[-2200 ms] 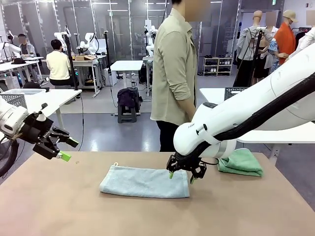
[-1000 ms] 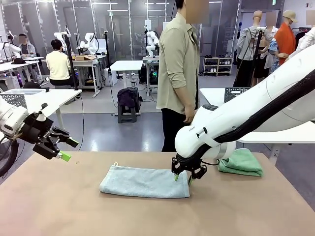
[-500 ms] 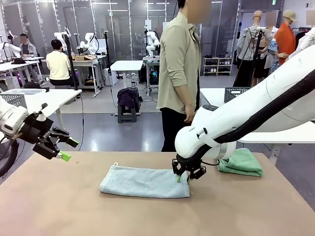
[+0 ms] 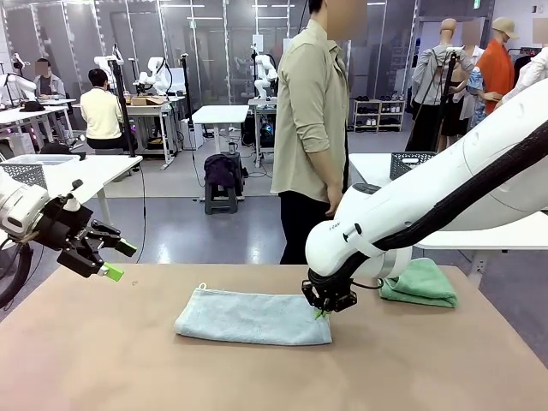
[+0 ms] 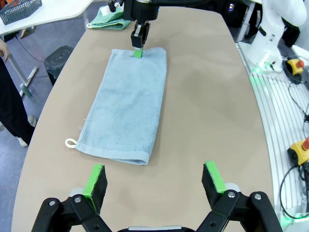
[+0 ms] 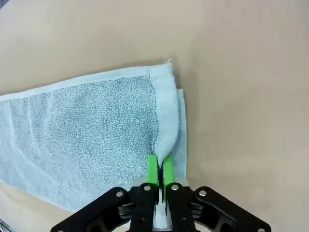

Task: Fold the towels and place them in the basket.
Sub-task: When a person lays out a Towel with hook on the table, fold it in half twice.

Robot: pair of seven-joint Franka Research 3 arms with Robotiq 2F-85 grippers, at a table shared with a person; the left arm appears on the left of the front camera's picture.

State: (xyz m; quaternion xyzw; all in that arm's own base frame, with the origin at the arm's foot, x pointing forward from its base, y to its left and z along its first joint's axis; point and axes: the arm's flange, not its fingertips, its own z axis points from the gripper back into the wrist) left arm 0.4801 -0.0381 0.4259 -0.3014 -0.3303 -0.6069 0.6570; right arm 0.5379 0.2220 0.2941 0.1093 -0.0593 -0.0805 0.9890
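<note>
Pale blue towel, plain terry, small white corner loop. Mint green towel, plain. Table matte tan-brown. Right end effector black with bright green pads; left end effector likewise. Basket dark grey, mesh-patterned sides.

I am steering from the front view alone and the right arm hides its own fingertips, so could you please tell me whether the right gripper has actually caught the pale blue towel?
Observer: Yes. In its wrist view the right gripper is shut on the pale blue towel, pinching a raised fold of the short edge.
Operator: Thank you. Is the towel one layer there?
Observer: No, a second layer's edge shows beneath the pinched hem.
Operator: And the left gripper?
Observer: The left gripper is open above bare table, short of the towel's loop end.
</note>
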